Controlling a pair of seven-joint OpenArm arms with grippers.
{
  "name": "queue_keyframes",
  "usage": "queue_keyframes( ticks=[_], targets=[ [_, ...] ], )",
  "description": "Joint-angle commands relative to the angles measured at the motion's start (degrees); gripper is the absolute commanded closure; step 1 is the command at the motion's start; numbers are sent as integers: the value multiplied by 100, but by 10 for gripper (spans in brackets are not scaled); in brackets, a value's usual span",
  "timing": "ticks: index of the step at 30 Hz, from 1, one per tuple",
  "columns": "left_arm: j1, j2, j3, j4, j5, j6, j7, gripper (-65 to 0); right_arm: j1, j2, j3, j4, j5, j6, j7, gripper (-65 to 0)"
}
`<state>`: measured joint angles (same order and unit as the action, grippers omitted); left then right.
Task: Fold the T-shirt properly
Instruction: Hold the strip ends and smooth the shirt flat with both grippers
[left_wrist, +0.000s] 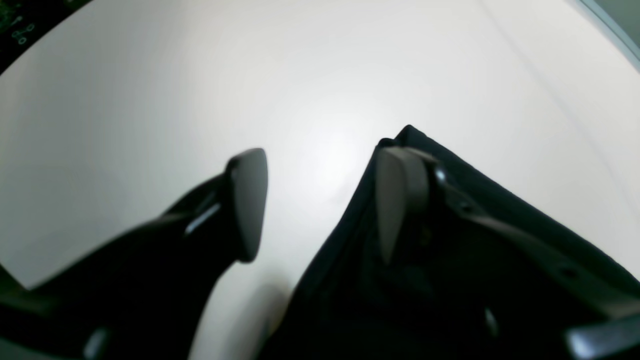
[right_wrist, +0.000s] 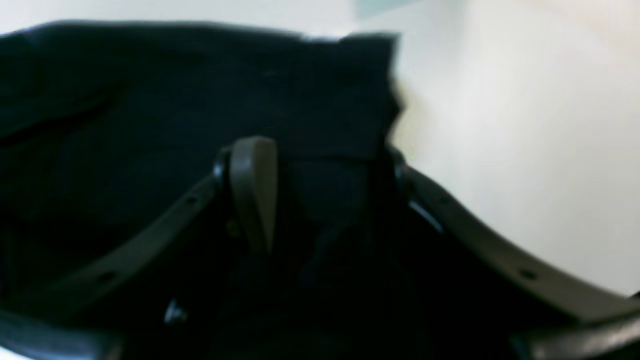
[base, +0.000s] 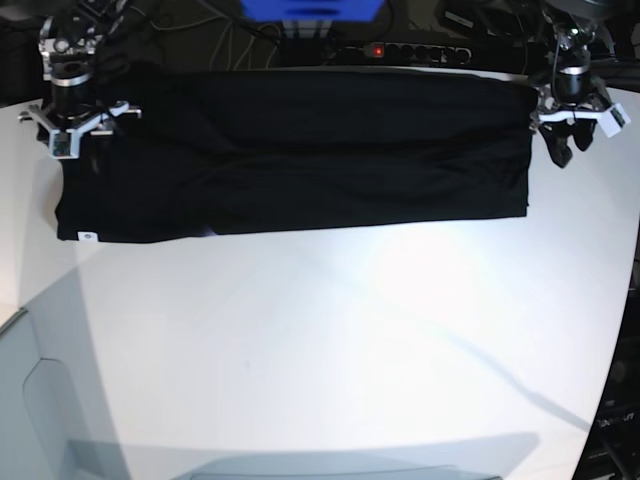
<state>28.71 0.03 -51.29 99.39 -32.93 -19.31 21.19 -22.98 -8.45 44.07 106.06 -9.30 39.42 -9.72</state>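
Note:
The black T-shirt (base: 300, 160) lies flat as a long folded band across the far side of the white table (base: 320, 340), with a small white tag (base: 87, 237) at its near left corner. My right gripper (base: 80, 150) hovers at the shirt's left end. In the right wrist view its jaws (right_wrist: 325, 185) stand open over the dark cloth (right_wrist: 150, 100). My left gripper (base: 562, 148) is at the shirt's right end. In the left wrist view it (left_wrist: 320, 200) is open with bare table in the gap, and one finger (left_wrist: 400, 200) rests over the cloth's corner (left_wrist: 340, 260).
A power strip with a red light (base: 375, 50), cables and a blue object (base: 310, 10) sit behind the table's far edge. The table's rounded edge runs down the right side (base: 625, 300). A grey surface (base: 30, 400) lies at the lower left.

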Motion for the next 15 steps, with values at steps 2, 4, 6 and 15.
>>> queue_keyframes(
  ticks=[2, 4, 6, 15],
  targets=[
    [43, -60, -45, 113, -70, -34, -137, -341, -9, 67, 28, -281, 46, 58, 106, -298],
    [43, -60, -45, 113, -70, -34, -137, -341, -9, 84, 28, -571, 46, 58, 132, -298],
    [43, -60, -45, 113, -70, -34, -137, -341, -80, 146, 19, -624, 46, 58, 150, -298],
    [8, -60, -45, 113, -70, -34, -137, -341, -827, 322, -456, -123, 55, 58, 158, -298]
  ],
)
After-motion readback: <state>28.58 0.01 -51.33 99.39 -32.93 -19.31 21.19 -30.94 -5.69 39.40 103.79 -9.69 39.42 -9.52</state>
